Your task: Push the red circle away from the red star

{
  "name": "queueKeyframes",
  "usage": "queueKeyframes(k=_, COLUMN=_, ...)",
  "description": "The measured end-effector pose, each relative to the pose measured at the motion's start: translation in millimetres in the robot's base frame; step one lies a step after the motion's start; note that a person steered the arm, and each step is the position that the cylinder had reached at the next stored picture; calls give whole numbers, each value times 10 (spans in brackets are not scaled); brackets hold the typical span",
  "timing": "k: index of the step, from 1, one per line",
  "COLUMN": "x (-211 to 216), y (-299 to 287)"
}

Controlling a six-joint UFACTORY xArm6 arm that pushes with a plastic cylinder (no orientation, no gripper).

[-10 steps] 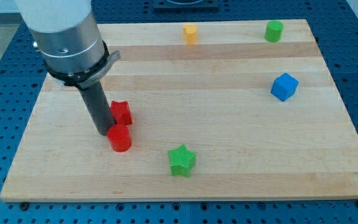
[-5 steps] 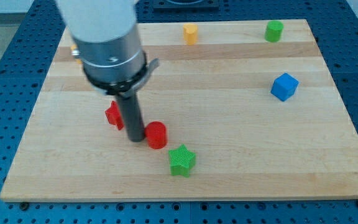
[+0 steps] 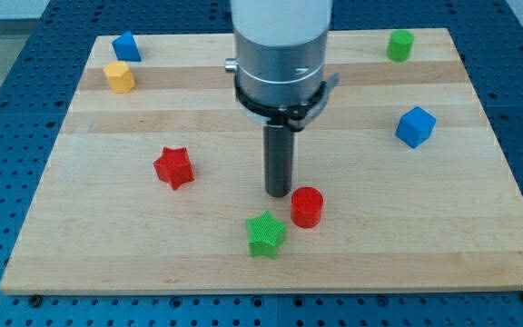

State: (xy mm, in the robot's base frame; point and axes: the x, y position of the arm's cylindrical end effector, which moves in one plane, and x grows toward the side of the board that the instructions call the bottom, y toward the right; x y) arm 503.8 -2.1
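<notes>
So the push is well underway here: the red circle (image 3: pixel 306 206) sits a good way off to the view's right of the red star (image 3: pixel 173 167), with bare wood between them, and my tip (image 3: pixel 279 193) is planted just at the circle's upper-left edge, looks like touching or nearly so. No claw on this rig, just a plain rod, so there's nothing to be open or clenched. I'd say the job is pretty much in its late stage; if more gap is wanted, the next move would be a push toward the view's right, and it needs to go a bit up-right or straight right so the circle doesn't get shoved into the green star (image 3: pixel 266 234), which sits just below-left of it. Count on the board (image 3: pixel 479 227): two red pieces (star and circle), two green (the star plus a green cylinder (image 3: pixel 400 44) at the top right), two blue (a blue cube (image 3: pixel 415 126) on the right, a blue block (image 3: pixel 125 45) top left), and two yellow (a block (image 3: pixel 119 77) top left, and a cylinder at the top middle, hidden behind the arm now). Eight total.
</notes>
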Motion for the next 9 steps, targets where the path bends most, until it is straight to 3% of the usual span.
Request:
queueKeyframes(k=3, x=313, y=27)
queueKeyframes(k=6, x=313, y=1033)
queueKeyframes(k=9, x=313, y=1473)
